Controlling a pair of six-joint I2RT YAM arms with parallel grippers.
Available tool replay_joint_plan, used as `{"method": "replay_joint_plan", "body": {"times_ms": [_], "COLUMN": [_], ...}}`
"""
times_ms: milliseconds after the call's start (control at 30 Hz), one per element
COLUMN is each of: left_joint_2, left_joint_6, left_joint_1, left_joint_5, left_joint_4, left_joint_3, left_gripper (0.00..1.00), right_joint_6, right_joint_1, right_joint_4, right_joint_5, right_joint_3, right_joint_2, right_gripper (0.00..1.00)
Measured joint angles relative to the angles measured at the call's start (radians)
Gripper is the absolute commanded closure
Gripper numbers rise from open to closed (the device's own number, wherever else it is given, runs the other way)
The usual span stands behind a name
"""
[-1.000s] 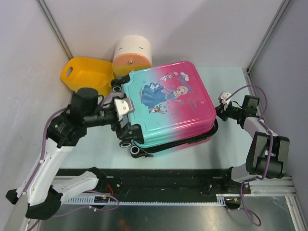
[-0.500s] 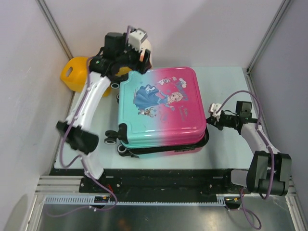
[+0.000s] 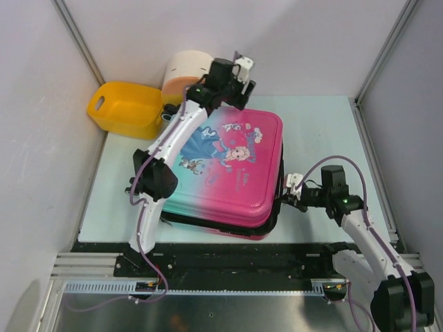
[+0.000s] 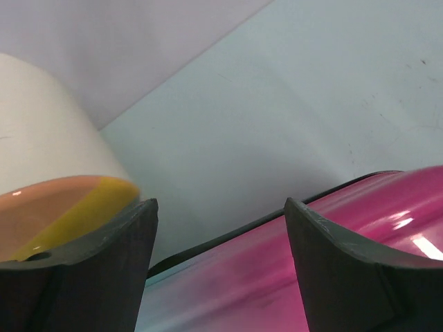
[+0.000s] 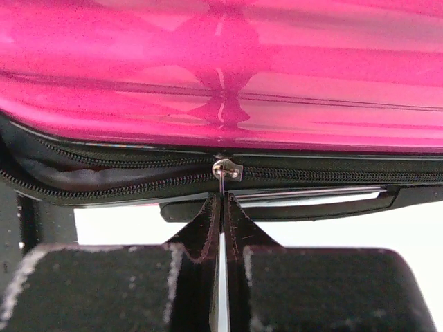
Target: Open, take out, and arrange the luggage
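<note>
The luggage (image 3: pixel 221 173) lies flat on the table, teal on the left and pink on the right, print side up. My left gripper (image 3: pixel 240 75) is open and empty, hovering over the suitcase's far edge; in the left wrist view (image 4: pixel 221 207) its jaws stand wide apart above the pink shell (image 4: pixel 291 277) and black zip edge. My right gripper (image 3: pixel 286 194) is at the suitcase's right side, shut on the zipper pull (image 5: pixel 222 181) in the right wrist view (image 5: pixel 221 198). Left of the slider (image 5: pixel 225 168) the zip gapes and shows black lining; right of it the zip is closed.
A yellow plastic basket (image 3: pixel 124 107) stands at the back left. A cream, orange and yellow round drawer box (image 3: pixel 185 69) stands behind the suitcase, close to my left gripper, and also shows in the left wrist view (image 4: pixel 48 173). Walls enclose the table on three sides.
My left arm swung from the suitcase's left side to its far edge. The suitcase turned and slid nearer. My right gripper moved nearer along the right side with the zipper pull.
</note>
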Motion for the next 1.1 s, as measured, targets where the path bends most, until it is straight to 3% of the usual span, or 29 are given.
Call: {"method": "replay_joint_plan", "body": {"times_ms": [300, 400, 700, 800, 933, 1100], "left_joint_2": [0.081, 0.082, 0.057, 0.045, 0.009, -0.182], "left_joint_6": [0.026, 0.026, 0.053, 0.068, 0.084, 0.085], "left_joint_1": [-0.102, -0.112, -0.135, -0.139, -0.145, -0.132], "left_joint_5": [-0.132, -0.146, -0.111, -0.082, -0.05, 0.023], "left_joint_4": [0.107, 0.14, 0.258, 0.286, 0.301, 0.205], "left_joint_3": [-0.026, -0.043, -0.147, -0.176, -0.213, -0.359], "left_gripper": [0.31, 0.4, 0.59, 0.53, 0.27, 0.22], "right_joint_6": [0.159, 0.168, 0.174, 0.19, 0.214, 0.211], "right_joint_1": [0.054, 0.049, -0.164, -0.185, -0.186, -0.204], "right_joint_4": [0.014, 0.017, 0.145, 0.213, 0.288, 0.299], "right_joint_5": [0.061, 0.07, -0.001, -0.041, -0.049, -0.052], "right_joint_3": [-0.041, -0.047, -0.048, -0.039, -0.027, -0.018], "right_joint_2": [-0.103, -0.111, 0.051, 0.135, 0.194, 0.204], "right_gripper": [1.0, 1.0, 1.0, 1.0, 1.0, 1.0]}}
